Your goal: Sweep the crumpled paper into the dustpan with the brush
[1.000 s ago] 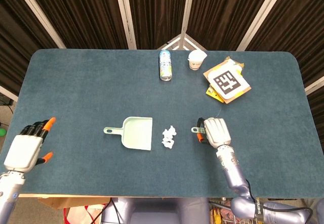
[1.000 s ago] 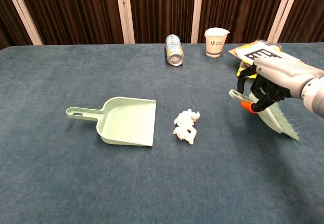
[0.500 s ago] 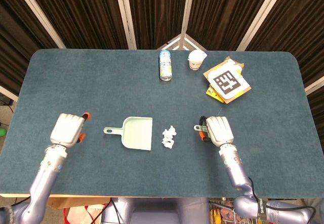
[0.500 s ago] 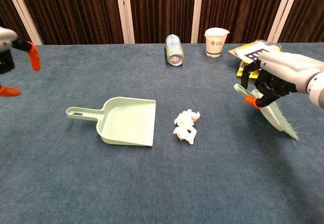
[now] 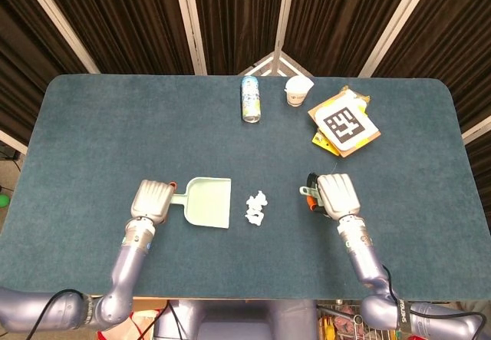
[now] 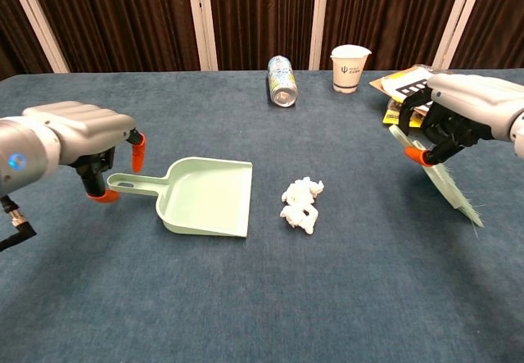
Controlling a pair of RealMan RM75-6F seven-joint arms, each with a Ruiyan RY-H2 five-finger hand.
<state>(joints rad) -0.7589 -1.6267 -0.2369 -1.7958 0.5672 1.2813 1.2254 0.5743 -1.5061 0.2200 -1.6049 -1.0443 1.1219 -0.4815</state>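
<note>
You are looking at a wide table covered in dark teal felt-like cloth (image 5: 115, 125), its corners rounded. Behind it hang dark brown pleated curtains (image 5: 123, 18), split by slanted pale wooden battens (image 5: 188, 21). Past the table's left edge you can see a strip of grey floor (image 5: 9, 173). The light is even, with soft shadows.

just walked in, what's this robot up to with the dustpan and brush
It is setting up to sweep the crumpled paper into the green dustpan. The right robot hand grips the brush, lifted off to the right of the paper. The left robot hand hovers at the dustpan's handle, fingers apart, not gripping it. The paper lies just off the dustpan's open edge, unswept.
</note>
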